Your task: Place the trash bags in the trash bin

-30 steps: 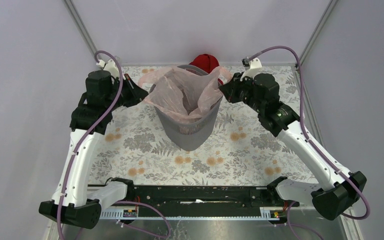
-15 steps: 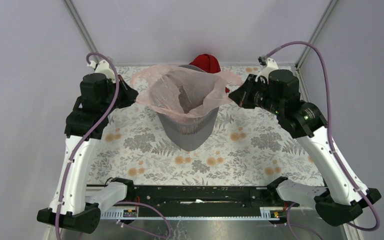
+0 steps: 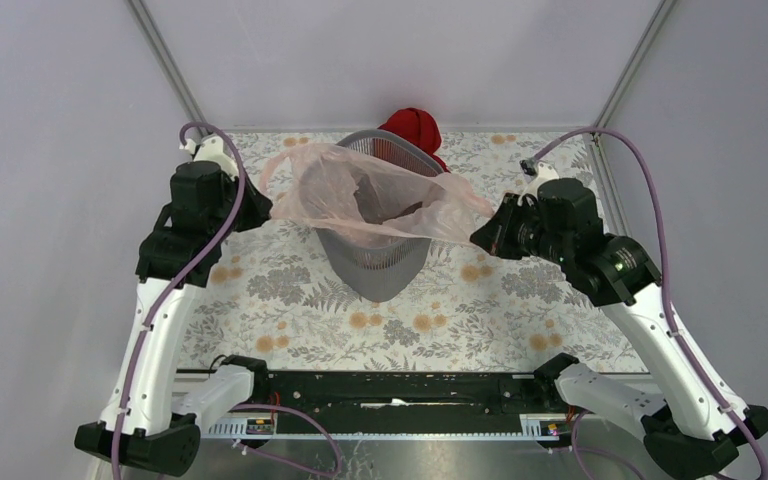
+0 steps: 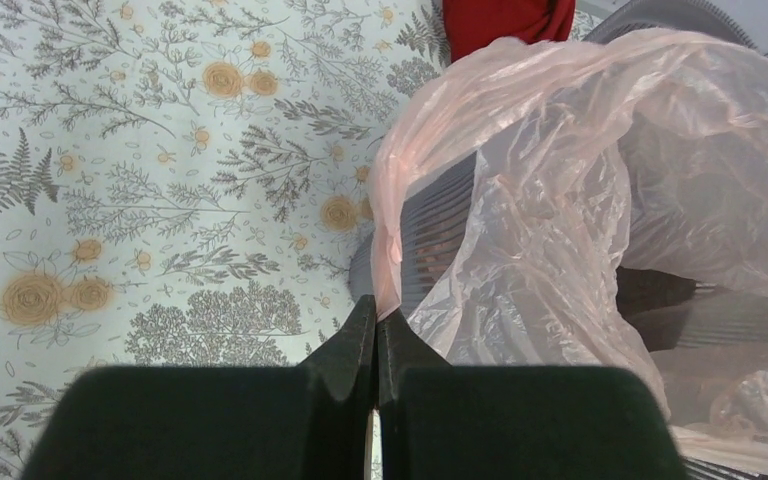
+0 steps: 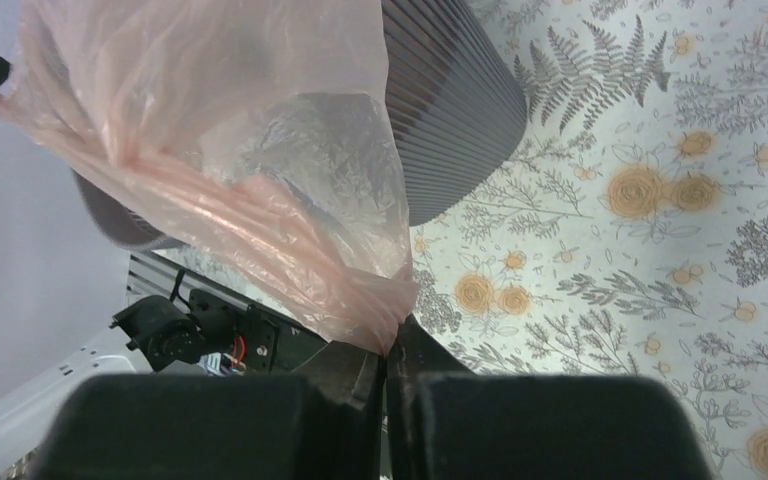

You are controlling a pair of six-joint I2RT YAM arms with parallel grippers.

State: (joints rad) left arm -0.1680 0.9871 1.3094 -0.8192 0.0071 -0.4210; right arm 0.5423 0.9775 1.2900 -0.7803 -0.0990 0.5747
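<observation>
Two arms stretch a pale pink bag (image 3: 360, 190) over the mouth of the grey bin (image 3: 375, 268), which stands mid-width toward the far edge of the bench (image 3: 280, 300). The left tool (image 4: 375, 325) is clamped fully closed on the bag's left hem, the film rising from between its fingers. The right tool (image 5: 388, 352) is pinched just as tight on a gathered corner of the right hem. The bag's belly sags partly inside the bin, while its right side is drawn out past the rim toward the bench's right edge.

The film looks almost weightless, limp and slick. It will probably billow, cling and slide rather than drop, and it may tear if dragged hard across the rim. The hems, where the plastic bunches into a thicker fold, seem the soundest places to hold it.

A red cloth (image 3: 412, 125) at the far edge is half hidden behind the bin. How deep the bag reaches cannot be told, since wrinkles cloud the interior. A dark shape seen through the film cannot be identified. The right wrist view shows the bin's base.
</observation>
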